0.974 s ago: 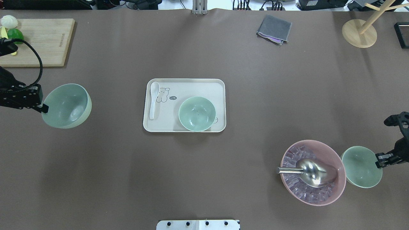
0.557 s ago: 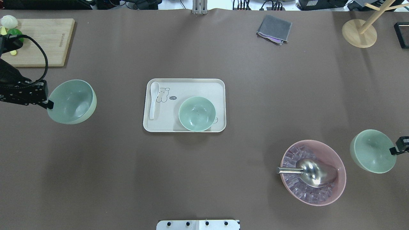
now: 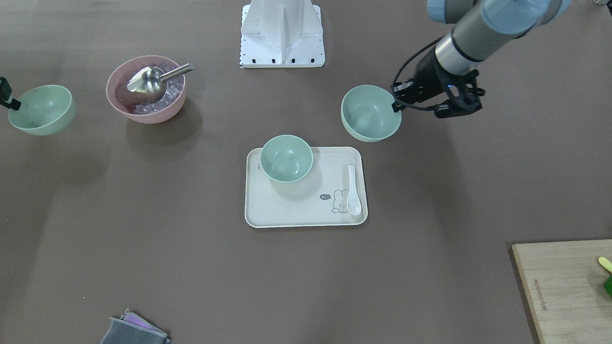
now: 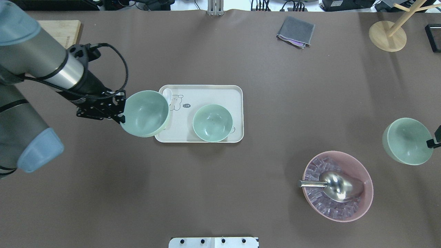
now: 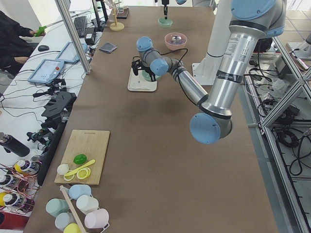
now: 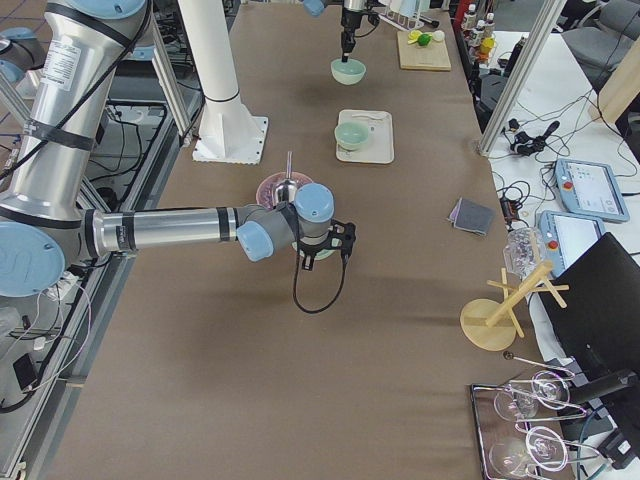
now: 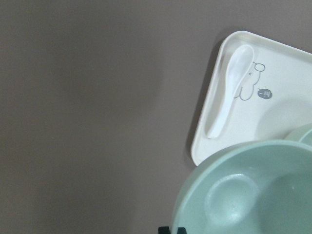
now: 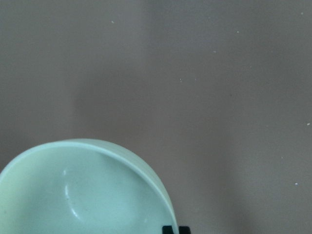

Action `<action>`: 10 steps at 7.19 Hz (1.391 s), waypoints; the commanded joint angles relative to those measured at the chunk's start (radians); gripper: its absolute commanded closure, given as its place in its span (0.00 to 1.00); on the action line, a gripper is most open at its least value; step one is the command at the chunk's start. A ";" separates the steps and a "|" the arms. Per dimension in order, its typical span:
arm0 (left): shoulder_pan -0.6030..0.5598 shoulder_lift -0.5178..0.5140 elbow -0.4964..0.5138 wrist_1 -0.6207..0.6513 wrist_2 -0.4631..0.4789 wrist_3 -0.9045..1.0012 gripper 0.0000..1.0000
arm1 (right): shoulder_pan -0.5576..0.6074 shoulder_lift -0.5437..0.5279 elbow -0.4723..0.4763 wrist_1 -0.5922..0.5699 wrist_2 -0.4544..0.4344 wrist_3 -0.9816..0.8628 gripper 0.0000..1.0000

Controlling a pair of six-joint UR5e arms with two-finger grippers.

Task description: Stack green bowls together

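Bare table lies on every side of the tray. The left bowl, clamped in my left gripper, hangs over the tray's left edge and the spoon; the tray bowl sits just beside it, mouth uncovered. My right gripper holds the right bowl at the table's right end, with the pink bowl and scoop near, just off the straight line to the tray. Cloth and stand keep to the far edge
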 commanded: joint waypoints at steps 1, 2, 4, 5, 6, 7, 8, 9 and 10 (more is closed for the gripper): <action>0.102 -0.158 0.108 0.047 0.121 -0.069 1.00 | 0.012 0.020 0.003 -0.021 0.001 0.001 1.00; 0.105 -0.229 0.175 0.047 0.130 -0.087 1.00 | 0.012 0.022 0.004 -0.021 -0.001 0.006 1.00; 0.133 -0.300 0.262 0.031 0.137 -0.106 1.00 | 0.007 0.028 0.004 -0.023 0.001 0.006 1.00; 0.153 -0.301 0.282 0.001 0.181 -0.117 1.00 | 0.007 0.028 0.006 -0.023 0.001 0.006 1.00; 0.160 -0.301 0.309 -0.034 0.187 -0.120 1.00 | 0.007 0.028 0.007 -0.023 0.001 0.006 1.00; 0.174 -0.301 0.338 -0.068 0.187 -0.132 1.00 | 0.007 0.028 0.009 -0.023 0.001 0.006 1.00; 0.182 -0.301 0.360 -0.093 0.189 -0.135 1.00 | 0.009 0.026 0.013 -0.023 0.001 0.006 1.00; 0.188 -0.303 0.375 -0.095 0.189 -0.135 1.00 | 0.009 0.026 0.013 -0.023 0.001 0.006 1.00; 0.199 -0.303 0.380 -0.114 0.210 -0.137 1.00 | 0.009 0.026 0.015 -0.023 0.001 0.006 1.00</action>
